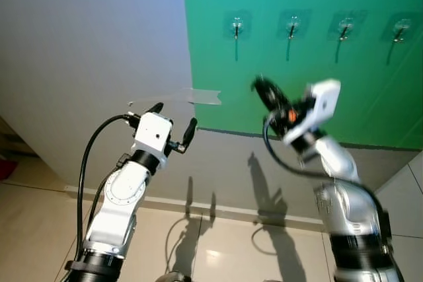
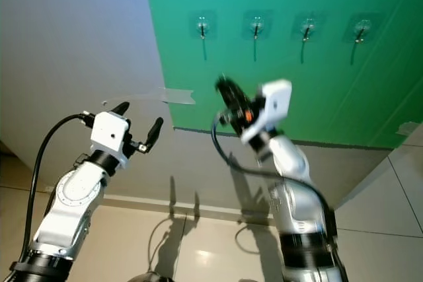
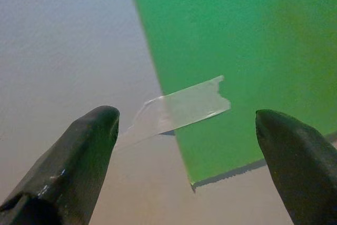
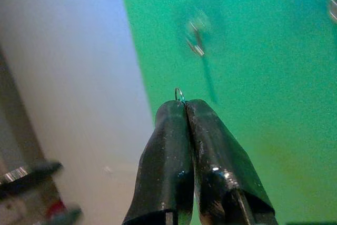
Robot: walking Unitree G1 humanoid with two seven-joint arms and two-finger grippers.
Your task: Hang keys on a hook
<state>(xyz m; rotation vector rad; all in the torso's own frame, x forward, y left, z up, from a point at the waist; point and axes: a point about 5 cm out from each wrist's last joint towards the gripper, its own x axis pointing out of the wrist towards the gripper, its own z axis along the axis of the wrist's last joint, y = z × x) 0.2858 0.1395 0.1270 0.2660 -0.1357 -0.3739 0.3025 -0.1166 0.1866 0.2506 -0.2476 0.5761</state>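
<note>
- right gripper (image 4: 184, 104): its two glossy black fingers are pressed together, pinching a thin metal key ring (image 4: 179, 95) whose small loop just peeps out past the tips; the keys themselves cannot be made out.
- key relation: the leftmost hook (image 1: 236, 30) lies up and ahead of the pinched tips, somewhat toward the robot's left, still well apart from the ring. in the right wrist view that hook is blurred, standing beyond and slightly off the line of the fingers.
- hooks: four small metal hooks sit in a row on clear adhesive pads high on the green sheet (image 1: 310, 90), each casting a thin downward shadow; the second hook (image 1: 292, 28) is the next one along. the hooks point outward and upward, so the ring's opening would, by judgement, need to be lifted over the tip and lowered.
- nearer arm: the right arm is raised toward the row and is plainly the closer one.
- left gripper (image 1: 173, 121): fingers spread wide, holding nothing, near the sheet's lower left corner, where a strip of clear tape (image 3: 181, 110) bridges the green sheet and the matt grey wall (image 1: 86, 51).
- surfaces: the sheet is flat, smooth and matt; the tape is glossy and slightly wrinkled.
</note>
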